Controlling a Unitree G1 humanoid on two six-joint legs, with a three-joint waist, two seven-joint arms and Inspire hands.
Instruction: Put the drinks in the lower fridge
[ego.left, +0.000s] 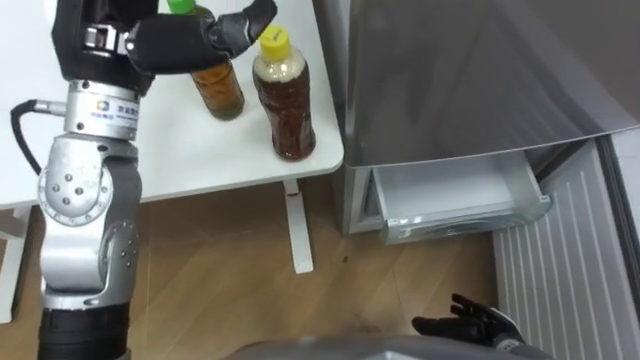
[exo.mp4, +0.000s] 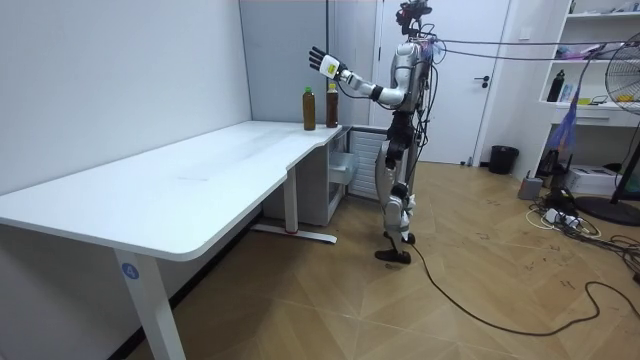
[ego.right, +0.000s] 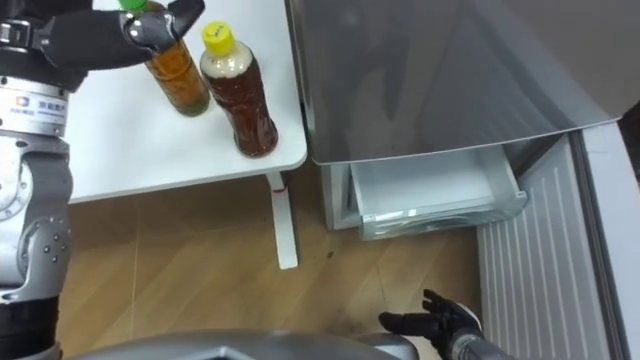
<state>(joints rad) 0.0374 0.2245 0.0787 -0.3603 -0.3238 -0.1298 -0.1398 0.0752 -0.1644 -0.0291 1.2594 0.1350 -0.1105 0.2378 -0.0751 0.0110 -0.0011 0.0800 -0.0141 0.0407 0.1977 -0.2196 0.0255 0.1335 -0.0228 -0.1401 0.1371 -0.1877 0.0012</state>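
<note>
Two drink bottles stand near the corner of the white table (ego.left: 180, 160). The green-capped bottle (ego.left: 220, 92) holds amber drink; the yellow-capped bottle (ego.left: 286, 105) beside it holds darker brown drink. My left hand (ego.left: 190, 42) is raised over the green-capped bottle, fingers straight and spread above its cap, not closed round it. In the room view the left hand (exo.mp4: 322, 61) hovers open above both bottles. My right hand (ego.left: 470, 325) hangs low near the floor, its fingers relaxed and holding nothing. The lower fridge drawer (ego.left: 455, 195) is pulled out and looks empty.
The grey fridge (ego.left: 470, 80) stands right against the table's right edge. A white table leg (ego.left: 297, 230) stands on the wooden floor to the left of the drawer. I stand at the table's end by the fridge.
</note>
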